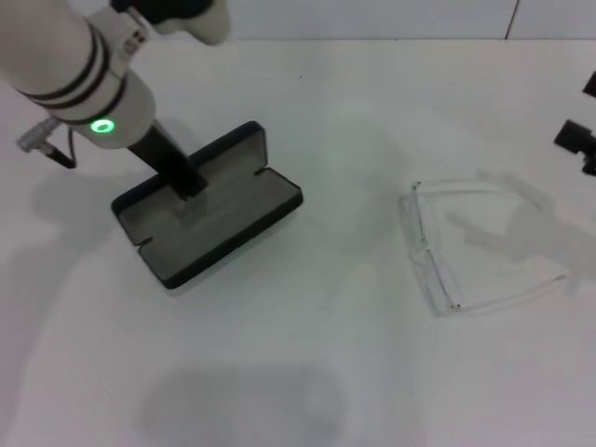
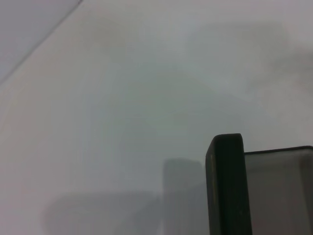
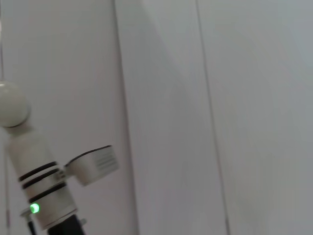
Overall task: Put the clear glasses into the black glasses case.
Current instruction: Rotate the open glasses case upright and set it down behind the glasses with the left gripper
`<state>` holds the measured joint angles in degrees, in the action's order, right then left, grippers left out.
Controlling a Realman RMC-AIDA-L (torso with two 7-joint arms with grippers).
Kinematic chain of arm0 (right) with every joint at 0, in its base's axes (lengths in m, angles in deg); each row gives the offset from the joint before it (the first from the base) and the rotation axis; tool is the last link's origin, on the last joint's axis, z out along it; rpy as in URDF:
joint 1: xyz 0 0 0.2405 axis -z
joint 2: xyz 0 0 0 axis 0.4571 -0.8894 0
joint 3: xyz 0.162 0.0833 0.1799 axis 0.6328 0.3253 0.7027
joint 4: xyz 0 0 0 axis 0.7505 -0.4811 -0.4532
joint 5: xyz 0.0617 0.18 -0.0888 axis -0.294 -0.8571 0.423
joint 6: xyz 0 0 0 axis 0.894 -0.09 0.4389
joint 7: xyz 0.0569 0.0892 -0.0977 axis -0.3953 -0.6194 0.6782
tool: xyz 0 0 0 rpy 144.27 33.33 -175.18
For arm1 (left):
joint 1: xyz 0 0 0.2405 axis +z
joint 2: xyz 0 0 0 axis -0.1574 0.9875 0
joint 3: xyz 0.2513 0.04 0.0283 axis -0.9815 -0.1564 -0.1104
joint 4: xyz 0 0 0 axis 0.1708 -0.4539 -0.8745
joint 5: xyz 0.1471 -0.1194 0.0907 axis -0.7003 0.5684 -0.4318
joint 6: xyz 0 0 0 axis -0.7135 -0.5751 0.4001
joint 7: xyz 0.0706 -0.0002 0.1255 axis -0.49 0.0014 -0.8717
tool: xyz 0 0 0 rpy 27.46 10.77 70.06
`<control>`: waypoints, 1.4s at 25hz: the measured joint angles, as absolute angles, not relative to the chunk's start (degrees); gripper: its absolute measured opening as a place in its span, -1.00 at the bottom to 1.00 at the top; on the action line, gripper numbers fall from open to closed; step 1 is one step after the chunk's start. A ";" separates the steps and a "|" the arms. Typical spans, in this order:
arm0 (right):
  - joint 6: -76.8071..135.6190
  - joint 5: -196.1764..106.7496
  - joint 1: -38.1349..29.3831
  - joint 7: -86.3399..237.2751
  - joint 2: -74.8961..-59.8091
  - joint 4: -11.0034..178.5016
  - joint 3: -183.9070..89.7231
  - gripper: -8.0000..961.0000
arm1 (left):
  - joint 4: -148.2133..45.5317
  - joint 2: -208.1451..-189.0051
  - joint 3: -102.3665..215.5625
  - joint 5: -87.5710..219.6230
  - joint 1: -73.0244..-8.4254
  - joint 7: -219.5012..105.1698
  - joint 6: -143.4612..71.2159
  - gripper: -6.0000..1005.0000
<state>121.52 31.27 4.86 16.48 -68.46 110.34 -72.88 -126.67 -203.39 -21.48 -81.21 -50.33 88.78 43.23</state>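
— What lies nearest on the white table?

— The clear glasses, on the robot's right side. They rest flat with both arms unfolded, the lens toward the middle of the table and the arm tips pointing out to the right.

— And the case?

— The black glasses case sits on the left side, well apart from the glasses. It is open, grey lining up, with its lid standing along the far edge. The left wrist view shows one dark wall of it and a bit of the lining.

— Where is the left gripper?

— At the far edge of the open case, its dark tip over the lining near the lid. Whether its fingers are spread or closed cannot be told. The glasses lie far off to its right.

— And the right gripper?

— Only a dark sliver shows at the right edge, beyond the glasses and not touching them. Its fingers cannot be made out.
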 joint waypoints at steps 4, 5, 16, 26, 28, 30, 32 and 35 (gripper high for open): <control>122.05 31.26 5.81 17.60 -68.45 110.01 -68.02 0.78 | -130.67 -203.45 -29.07 -81.34 -48.81 88.20 40.74 -0.56; 122.52 31.24 6.27 17.90 -68.45 110.00 -66.08 0.78 | -130.67 -203.45 -29.07 -81.34 -48.81 88.20 40.74 -0.56; 129.34 30.69 10.24 19.34 -68.02 109.74 -50.78 0.78 | -135.45 -203.59 -49.00 -83.69 -45.83 85.96 29.03 -0.50; 129.67 30.66 10.75 20.84 -67.92 107.85 -50.50 0.78 | -134.93 -203.84 -54.47 -84.41 -46.47 85.79 24.37 -0.44; 129.69 30.66 10.76 20.87 -67.93 107.81 -50.48 0.78 | -134.91 -203.87 -55.35 -84.39 -46.48 85.64 23.47 -0.43; 129.71 30.66 10.77 20.88 -67.90 107.81 -50.47 0.78 | -134.90 -203.88 -55.66 -84.33 -46.43 85.42 22.63 -0.42; 129.72 30.66 10.78 20.89 -67.86 107.81 -50.46 0.77 | -134.90 -203.89 -55.72 -84.15 -46.34 85.29 21.95 -0.41; 129.74 30.66 10.85 20.89 -67.85 107.81 -50.46 0.77 | -134.73 -203.89 -56.20 -84.09 -46.33 85.27 21.43 -0.39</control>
<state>129.74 30.66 10.85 20.89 -67.85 107.81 -50.46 -134.73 -203.89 -56.20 -84.09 -46.33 85.27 21.43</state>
